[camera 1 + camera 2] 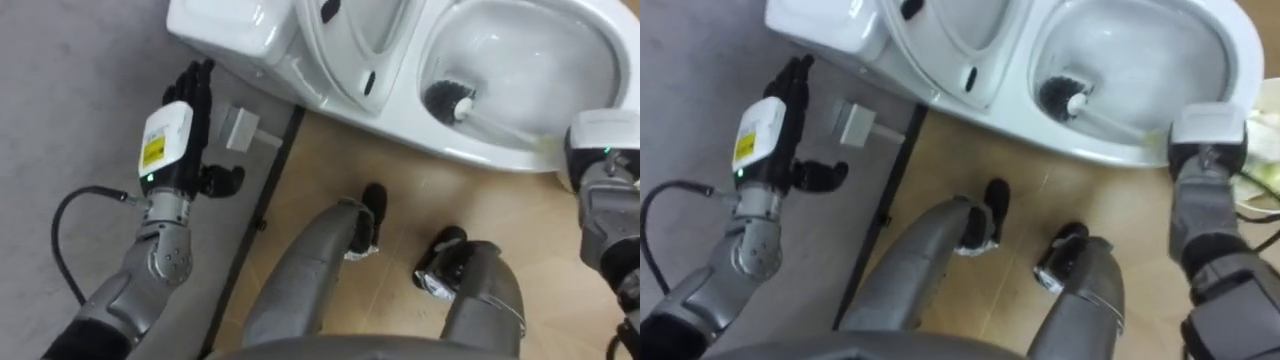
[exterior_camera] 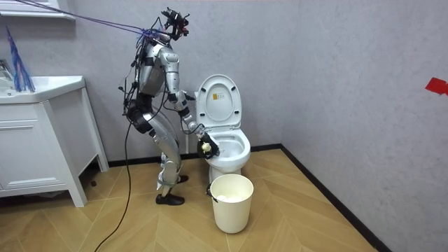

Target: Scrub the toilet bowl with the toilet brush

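Note:
A white toilet (image 1: 480, 155) stands before me with its lid and seat (image 1: 350, 50) raised against the tank (image 1: 230, 30). A toilet brush with a dark head (image 1: 447, 98) sits inside the bowl, and its pale handle runs right to my right hand (image 1: 600, 150) at the bowl's rim. That hand is shut on the handle, seen from its back. In the room view I stand bent toward the toilet (image 2: 227, 147), right hand (image 2: 205, 147) at the bowl. My left hand (image 1: 190, 110) hangs open beside the tank, fingers straight, touching nothing.
A white waste bin (image 2: 231, 201) stands on the wooden floor just in front of the toilet. A small white box (image 1: 240, 128) sits on the grey wall by a dark skirting strip (image 1: 265, 200). A white sink cabinet (image 2: 42, 140) is at the room view's left.

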### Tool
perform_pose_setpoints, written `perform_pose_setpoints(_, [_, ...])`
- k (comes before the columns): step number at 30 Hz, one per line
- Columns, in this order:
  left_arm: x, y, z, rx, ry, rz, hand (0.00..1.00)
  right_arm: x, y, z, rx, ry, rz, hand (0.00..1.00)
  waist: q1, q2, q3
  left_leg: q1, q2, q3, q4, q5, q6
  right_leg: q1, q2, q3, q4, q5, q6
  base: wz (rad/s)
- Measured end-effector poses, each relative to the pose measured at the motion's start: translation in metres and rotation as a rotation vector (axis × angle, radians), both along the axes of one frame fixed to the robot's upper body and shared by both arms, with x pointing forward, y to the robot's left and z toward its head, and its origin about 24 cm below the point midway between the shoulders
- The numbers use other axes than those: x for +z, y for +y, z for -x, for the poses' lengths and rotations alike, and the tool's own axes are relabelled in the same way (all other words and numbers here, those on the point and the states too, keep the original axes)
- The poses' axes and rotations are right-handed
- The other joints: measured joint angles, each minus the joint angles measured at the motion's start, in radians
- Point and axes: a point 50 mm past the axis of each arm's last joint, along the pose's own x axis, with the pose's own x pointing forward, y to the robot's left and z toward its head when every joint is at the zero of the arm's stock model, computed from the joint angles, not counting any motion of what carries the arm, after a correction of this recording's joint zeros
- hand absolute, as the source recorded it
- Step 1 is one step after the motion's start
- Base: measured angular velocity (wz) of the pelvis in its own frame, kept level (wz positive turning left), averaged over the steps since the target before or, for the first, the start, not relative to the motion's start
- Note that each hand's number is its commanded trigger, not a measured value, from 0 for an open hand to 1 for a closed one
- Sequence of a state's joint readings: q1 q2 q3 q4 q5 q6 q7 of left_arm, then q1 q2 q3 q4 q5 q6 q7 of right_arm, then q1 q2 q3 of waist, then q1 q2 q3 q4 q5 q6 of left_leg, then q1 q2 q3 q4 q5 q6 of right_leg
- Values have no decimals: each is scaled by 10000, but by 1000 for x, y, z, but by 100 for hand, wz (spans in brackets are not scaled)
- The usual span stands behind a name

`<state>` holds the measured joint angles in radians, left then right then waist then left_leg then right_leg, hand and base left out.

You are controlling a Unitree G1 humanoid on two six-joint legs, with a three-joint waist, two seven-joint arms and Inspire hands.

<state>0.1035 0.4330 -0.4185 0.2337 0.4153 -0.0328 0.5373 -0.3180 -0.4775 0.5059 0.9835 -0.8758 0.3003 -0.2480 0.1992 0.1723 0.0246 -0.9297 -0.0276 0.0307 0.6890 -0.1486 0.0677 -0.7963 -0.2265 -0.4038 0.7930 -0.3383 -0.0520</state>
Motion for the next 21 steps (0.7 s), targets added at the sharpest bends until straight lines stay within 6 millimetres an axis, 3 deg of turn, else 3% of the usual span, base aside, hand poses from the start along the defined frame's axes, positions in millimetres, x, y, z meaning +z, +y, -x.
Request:
perform_pose_setpoints(2, [-3, 0, 4, 48, 168, 102, 0, -1, 5, 0, 24, -78, -228, 100, -106, 60, 23, -2, 49, -51, -22, 8, -33, 60, 33, -103, -60, 13, -104, 2])
perform_pose_setpoints(5, [0, -4, -1, 16, 19, 263, 0, 0, 3, -2, -192, -134, -379, 100, 94, 157, 42, -19, 165, -81, 34, -33, -96, 116, 207, -112, -176, 35, -173, 1])
perform_pose_setpoints(7, [2, -4, -3, 37, -67, 333, 0, 3, -4, -4, -568, -235, -372, 100, 306, 83, 94, -16, 215, -43, 46, -64, -143, 95, 212, -107, -151, 15, -237, -5])
perform_pose_setpoints(9, [7, -2, -9, 7, -304, 263, 0, 11, -16, -8, -773, -265, -355, 100, 429, -139, 238, -55, 200, -18, 58, -74, -174, -1, 131, -103, 7, -69, -334, 0])
perform_pose_setpoints(13, [24, 8, -22, -86, -936, 36, 0, 25, -32, -18, -1865, -812, -1495, 100, 583, -771, 394, -564, 186, 58, 271, -70, -239, -650, 23, 38, 487, -156, -464, 0])
perform_pose_setpoints(18, [37, 23, -28, 317, -1470, -165, 0, 74, -46, -53, -4234, -3800, -4702, 100, 447, -1467, 402, -1164, 165, 306, 642, -37, -204, -1545, -131, 449, 1144, -212, -534, -8])
perform_pose_setpoints(21, [42, 27, -32, 517, -1713, -188, 0, 73, -40, -57, -4112, -3865, -5004, 100, 281, -1546, 398, -1178, 153, 275, 792, -46, -173, -1503, -157, 439, 1251, -230, -500, 4])
